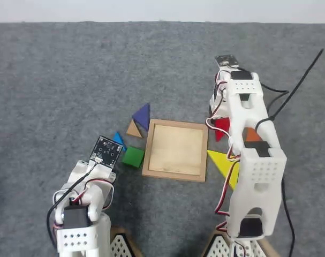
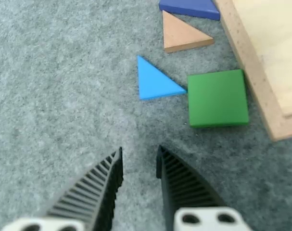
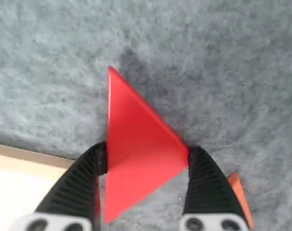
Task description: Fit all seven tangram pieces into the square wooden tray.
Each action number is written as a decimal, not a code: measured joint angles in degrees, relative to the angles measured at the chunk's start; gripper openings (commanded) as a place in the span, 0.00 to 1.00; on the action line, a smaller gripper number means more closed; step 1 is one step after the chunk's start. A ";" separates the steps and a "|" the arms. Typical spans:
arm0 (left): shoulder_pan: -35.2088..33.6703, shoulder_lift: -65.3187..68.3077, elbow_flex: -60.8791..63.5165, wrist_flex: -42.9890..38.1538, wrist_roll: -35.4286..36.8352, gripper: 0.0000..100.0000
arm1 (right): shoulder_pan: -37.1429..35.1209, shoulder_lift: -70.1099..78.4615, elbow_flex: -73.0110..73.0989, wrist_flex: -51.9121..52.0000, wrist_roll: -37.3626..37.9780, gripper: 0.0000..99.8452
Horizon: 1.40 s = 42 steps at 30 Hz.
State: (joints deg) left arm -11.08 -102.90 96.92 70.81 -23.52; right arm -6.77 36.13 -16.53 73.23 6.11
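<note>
The square wooden tray (image 1: 175, 151) is seen lying flat on the grey-carpeted worktop (image 1: 55, 80) between the two arms. Its pale floor is bare from rim to rim, and every piece that can be made out lies outside it.

The right gripper (image 3: 146, 150) is closed on the red triangle (image 3: 131, 115). One finger is pressed to the long edge and the other to the corner opposite it, and the piece's point projects beyond the fingertips. A shadow is cast on the carpet just past that point; whether the triangle is clear of the worktop cannot be told. A corner of the tray is seen just beside one finger, and an orange piece (image 3: 239, 197) lies flat just beside the other. Farther back along this arm, the yellow triangle (image 1: 225, 166) is laid with its tip at the tray's rim.

The left gripper (image 2: 139, 151) is held partly open with a narrow gap between its fingers, and nothing is gripped. Nearest ahead of it are found the light blue triangle (image 2: 153, 82) and the green square (image 2: 217, 97), the triangle's tip meeting the square's corner. The square lies just beside the tray's rim. Beyond these the tan triangle (image 2: 182, 34) is seen, and farthest the dark blue triangle (image 2: 189, 6), both near the same rim.
</note>
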 measured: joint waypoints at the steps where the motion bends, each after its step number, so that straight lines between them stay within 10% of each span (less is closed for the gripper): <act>1: 0.00 0.00 0.00 0.00 0.00 0.11 | -0.70 -0.70 -0.09 0.09 0.00 0.04; 16: 0.00 0.00 0.00 0.00 0.00 0.11 | -10.81 -18.90 13.71 3.87 -0.26 0.04; 32: 0.00 0.00 0.00 0.00 0.00 0.11 | 1.05 -27.96 23.12 -6.24 -5.10 0.10; 42: 0.00 0.00 0.00 0.00 0.00 0.11 | -3.60 -19.96 23.12 -7.47 -3.69 0.10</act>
State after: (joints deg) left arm -11.08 -102.90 96.92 70.81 -23.52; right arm -10.37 16.18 6.59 65.76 2.42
